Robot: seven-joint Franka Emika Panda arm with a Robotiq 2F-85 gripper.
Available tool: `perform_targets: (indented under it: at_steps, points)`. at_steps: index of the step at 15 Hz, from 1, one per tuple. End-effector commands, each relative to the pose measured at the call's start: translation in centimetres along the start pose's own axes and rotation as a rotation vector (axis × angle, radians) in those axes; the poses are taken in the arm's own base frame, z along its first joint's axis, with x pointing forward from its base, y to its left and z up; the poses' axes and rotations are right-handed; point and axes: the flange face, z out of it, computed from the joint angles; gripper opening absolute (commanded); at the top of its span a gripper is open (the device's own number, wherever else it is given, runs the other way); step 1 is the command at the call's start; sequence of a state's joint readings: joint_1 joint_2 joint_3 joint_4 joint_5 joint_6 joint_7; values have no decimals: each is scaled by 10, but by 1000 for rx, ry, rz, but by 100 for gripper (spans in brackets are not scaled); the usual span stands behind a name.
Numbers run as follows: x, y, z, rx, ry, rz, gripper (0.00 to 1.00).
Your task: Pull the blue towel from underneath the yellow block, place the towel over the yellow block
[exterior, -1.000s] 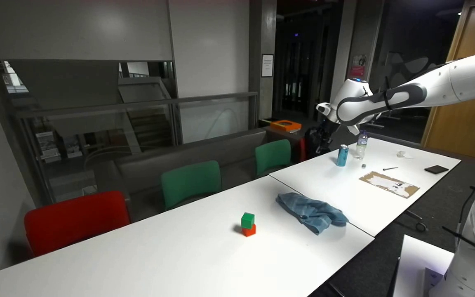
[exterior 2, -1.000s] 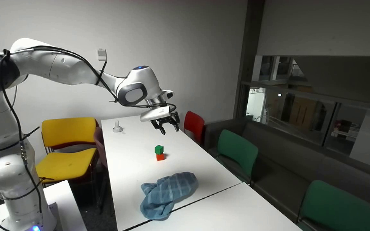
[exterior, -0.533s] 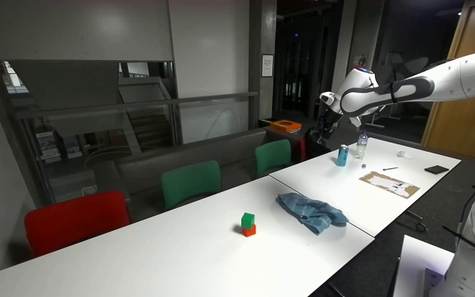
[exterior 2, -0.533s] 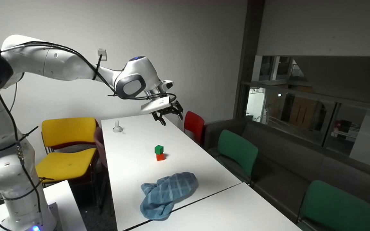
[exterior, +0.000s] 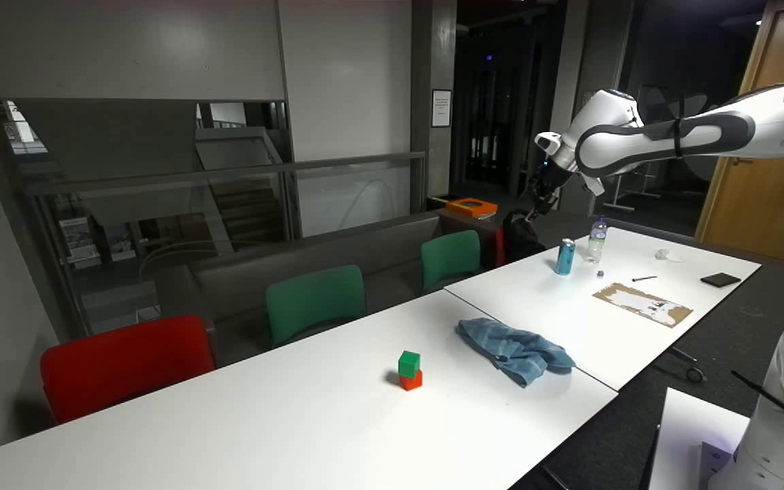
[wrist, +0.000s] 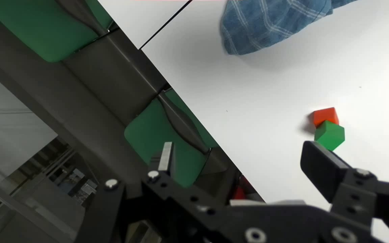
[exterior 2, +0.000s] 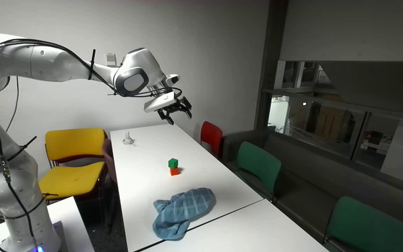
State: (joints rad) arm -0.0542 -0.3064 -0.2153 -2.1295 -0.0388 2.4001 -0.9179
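Observation:
The blue towel [exterior: 516, 350] lies crumpled on the white table, near the seam between two table sections. It shows in both exterior views [exterior 2: 184, 211], and part of it is at the top of the wrist view [wrist: 268, 25]. I see no yellow block; it is hidden or out of view. A green block [exterior 2: 173, 163] sits on a red-orange block [exterior 2: 174, 172], apart from the towel; they also show in the wrist view. My gripper [exterior 2: 180, 118] is high above the table, away from the towel. In the wrist view its fingers [wrist: 237, 146] are wide apart with nothing between them.
On the far table section stand a blue can [exterior: 565, 257] and a bottle [exterior: 596, 239], near a torn cardboard sheet [exterior: 642, 304] and a dark flat item [exterior: 720, 280]. A small white object [exterior 2: 128, 139] stands at the other table end. Green chairs [exterior 2: 259, 166] line one side.
The arm has risen and drawn back somewhat toward its base, with the gripper staying open. The towel and the stacked blocks have not moved.

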Motion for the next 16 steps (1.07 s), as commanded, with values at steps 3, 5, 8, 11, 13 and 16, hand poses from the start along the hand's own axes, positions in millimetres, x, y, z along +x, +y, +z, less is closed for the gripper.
perform_targets:
  at_steps: [3,5,8,11,13,16]
  points:
    - [0,-37,-19,16,-86,16,100]
    - [7,-30,-10,29,-72,9,100]
    - [6,-40,-14,29,-73,11,100]
    - [5,-41,-15,30,-73,11,100]
    - [5,-41,-15,30,-73,11,100]
    - [5,-41,-15,30,-73,11,100]
